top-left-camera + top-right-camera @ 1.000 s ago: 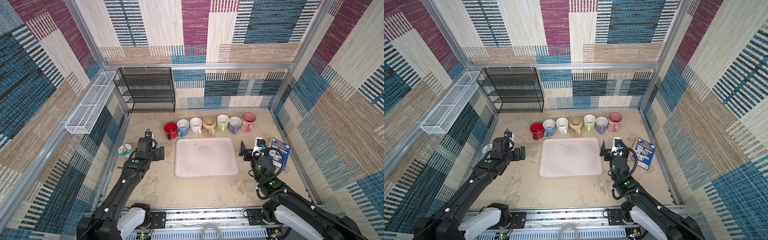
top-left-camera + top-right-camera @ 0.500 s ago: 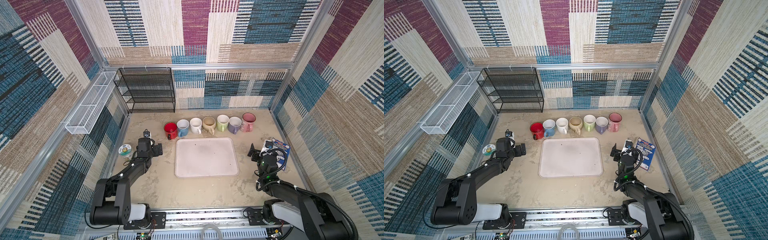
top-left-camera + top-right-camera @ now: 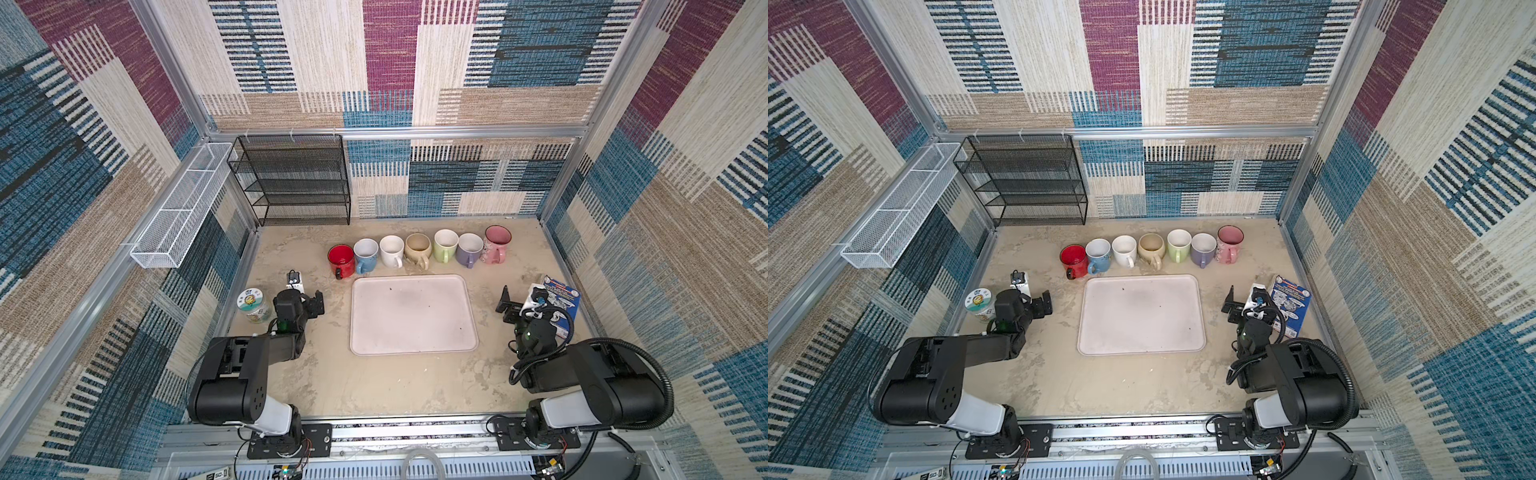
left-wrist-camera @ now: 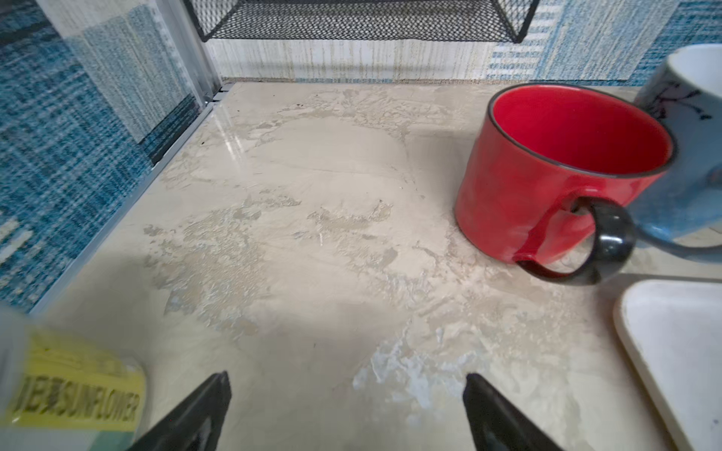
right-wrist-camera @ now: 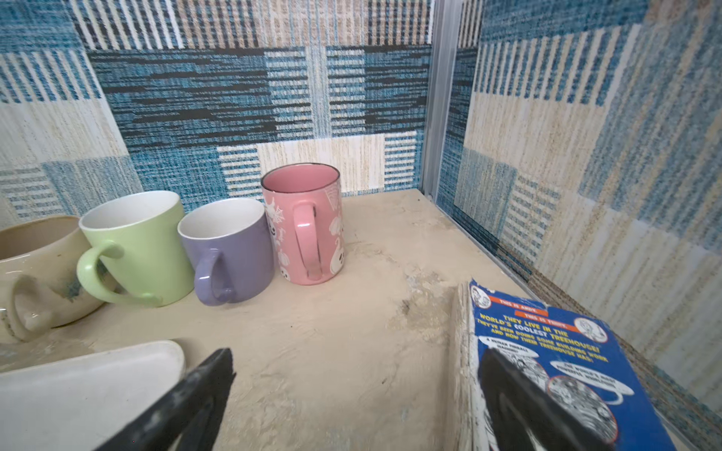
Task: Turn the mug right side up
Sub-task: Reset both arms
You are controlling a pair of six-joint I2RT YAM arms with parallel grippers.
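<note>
Nearest, on the bare beige counter, both arms sit folded low at either flank of the pale, rectangular, shallow plastic tray. This reads as a parked pose that leaves the crockery unobstructed. The left pincer hangs off the tray's left edge with its fingers spread wide on nothing, just beside a small clear jar with a white lid and yellow label. The right pincer mirrors it off the tray's right edge, also gaping and empty. One finger there lies close to a blue paperback book; whether it touches I cannot tell. The tray itself holds nothing. Just beyond its far edge stands a tight row of seven ceramic mugs: the glossy red mug with a black-tipped handle, the blue mug, the white mug, the squat beige mug, the light green mug, the lilac mug and the tall pink mug. Every one stands mouth up and looks empty, with handles turned mostly toward the tray, probably for easy reach. No mug is inverted, so the turning appears finished. Farther past the tray, the black mesh shelf rack shows bare tiers.
</note>
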